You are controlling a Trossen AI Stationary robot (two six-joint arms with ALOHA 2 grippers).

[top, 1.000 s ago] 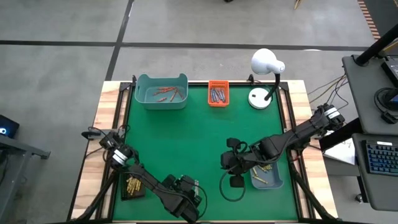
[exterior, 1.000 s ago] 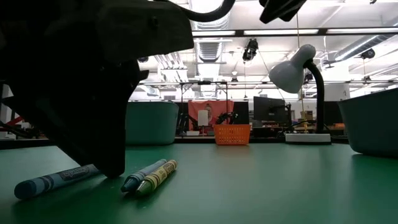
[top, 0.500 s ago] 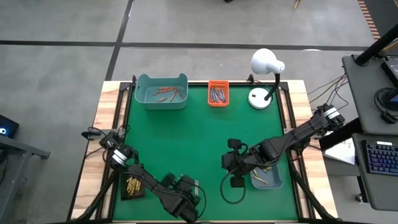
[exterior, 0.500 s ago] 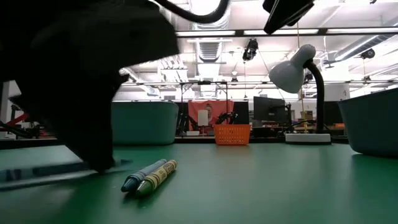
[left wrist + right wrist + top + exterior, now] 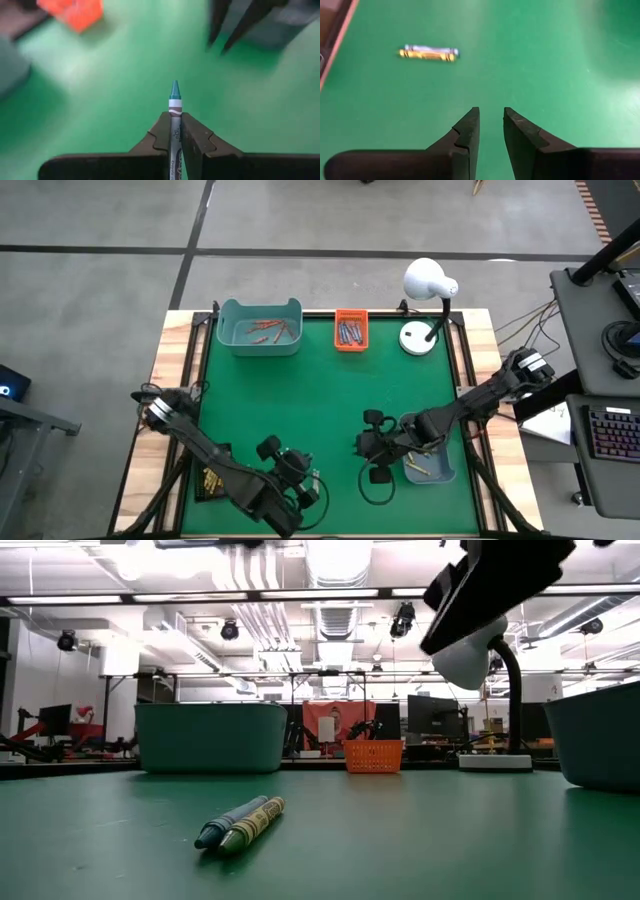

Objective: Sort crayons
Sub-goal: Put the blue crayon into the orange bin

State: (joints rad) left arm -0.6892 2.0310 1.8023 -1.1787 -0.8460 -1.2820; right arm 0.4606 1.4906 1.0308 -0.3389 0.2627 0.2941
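Observation:
A blue crayon [image 5: 174,100] is held above the green mat by my left gripper [image 5: 173,122], which is shut on it near the table's front [image 5: 290,470]. A blue crayon and a yellow crayon [image 5: 240,823] lie side by side on the mat, also seen in the right wrist view as a pair of crayons [image 5: 427,52]. My right gripper [image 5: 491,117] hangs open and empty over the mat right of centre [image 5: 372,448]. In the low view it shows at the top right [image 5: 490,580]. My left gripper pinches the blue crayon's paper-wrapped body [image 5: 174,114] between its two fingers. The crayon lies along the fingers, with its pointed tip [image 5: 174,89] sticking out past the fingertips. It is lifted clear of the mat. Its rear end is hidden between the fingers.
At the far edge stand a teal bin [image 5: 260,328] with orange-red crayons, an orange tray [image 5: 350,332] with blue-grey ones, and a white lamp [image 5: 430,280]. A teal bin [image 5: 432,468] with yellowish crayons sits near right, and a black tray [image 5: 212,478] near left.
My left gripper has shut on the blue crayon that lay at the left of the pair and has risen with it, tipping more level; the crayon is lifted clear and gone from the low view. The other two crayons have stayed put. My right gripper has sunk a little.

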